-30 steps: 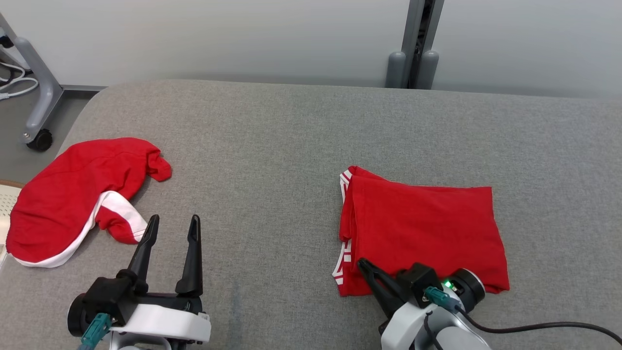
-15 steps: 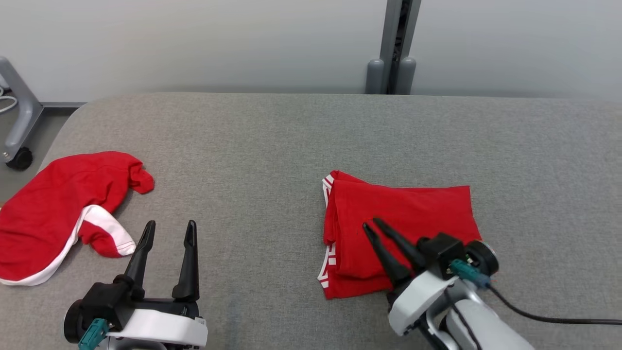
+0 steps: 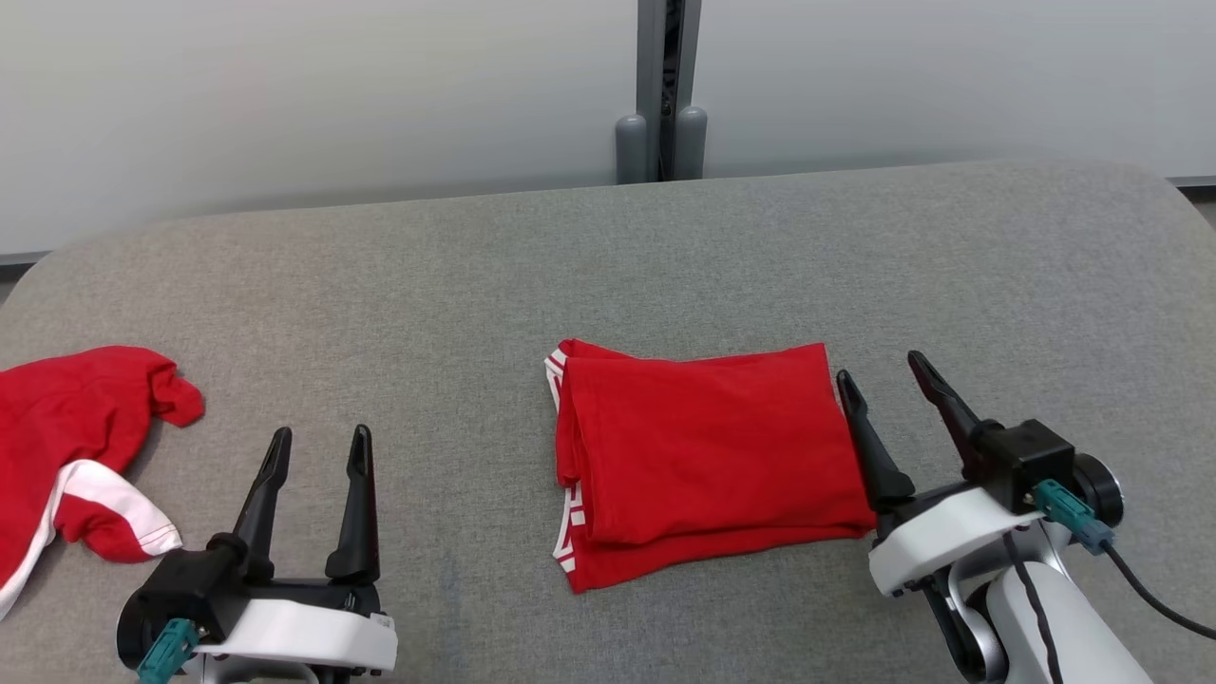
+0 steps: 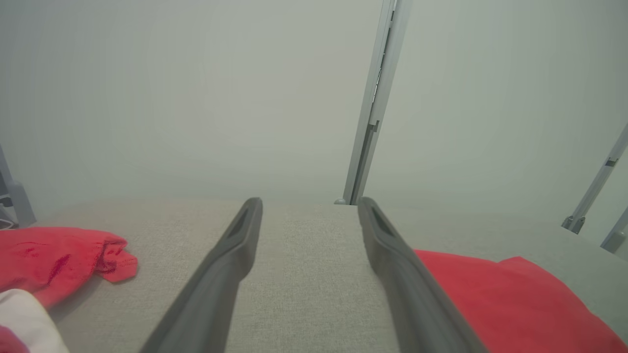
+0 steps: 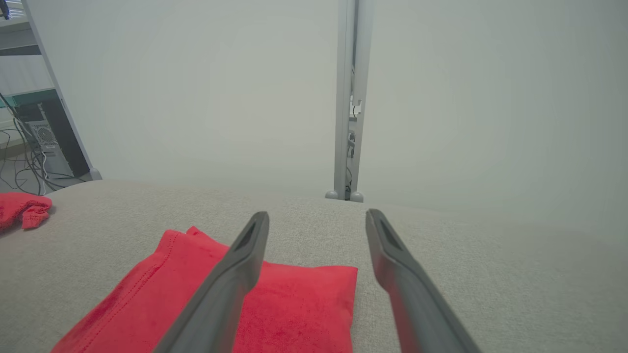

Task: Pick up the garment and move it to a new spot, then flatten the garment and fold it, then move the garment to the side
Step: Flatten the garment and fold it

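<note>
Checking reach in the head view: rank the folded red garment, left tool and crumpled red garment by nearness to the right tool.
1. folded red garment: just left of the right tool, beside its inner finger.
2. left tool: lower left, beyond the folded one.
3. crumpled red garment: far left edge.

garment point(image 3: 703, 446): red cloth, matt, white-striped trim | desk point(image 3: 456, 285): grey woven fabric cover, matt, coarse | left claw point(image 3: 320, 432), right claw point(image 3: 878, 366): dark matt plastic fingers, smooth
</note>
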Tool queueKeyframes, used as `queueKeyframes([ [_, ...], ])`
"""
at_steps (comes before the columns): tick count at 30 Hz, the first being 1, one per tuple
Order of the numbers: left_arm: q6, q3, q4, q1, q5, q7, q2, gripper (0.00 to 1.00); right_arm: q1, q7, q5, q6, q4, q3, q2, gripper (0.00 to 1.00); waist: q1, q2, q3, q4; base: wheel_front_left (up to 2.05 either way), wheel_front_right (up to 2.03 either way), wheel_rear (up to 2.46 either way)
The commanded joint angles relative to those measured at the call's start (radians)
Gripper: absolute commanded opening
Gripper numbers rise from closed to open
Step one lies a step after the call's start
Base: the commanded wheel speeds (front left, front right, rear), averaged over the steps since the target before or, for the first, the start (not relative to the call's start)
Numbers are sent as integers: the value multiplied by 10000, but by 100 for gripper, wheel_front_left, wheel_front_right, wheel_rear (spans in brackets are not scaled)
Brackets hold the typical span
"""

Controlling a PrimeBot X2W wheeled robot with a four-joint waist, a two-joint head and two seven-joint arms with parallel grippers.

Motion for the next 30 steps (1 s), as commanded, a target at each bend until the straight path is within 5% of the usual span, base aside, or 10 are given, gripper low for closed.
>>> queueKeyframes([
  [1, 36, 31, -7, -62, -80, -18, 33, 100, 131, -15, -72, -2, -61, -96, -43, 100, 0, 0, -38, -71, 0, 0, 0],
  [30, 465, -11, 807, 1483, -497, -16, 33, 100, 2592, -14, 396, -2, -1292, -840, -95, 100, 0, 0, -1395, -122, 0, 0, 0],
])
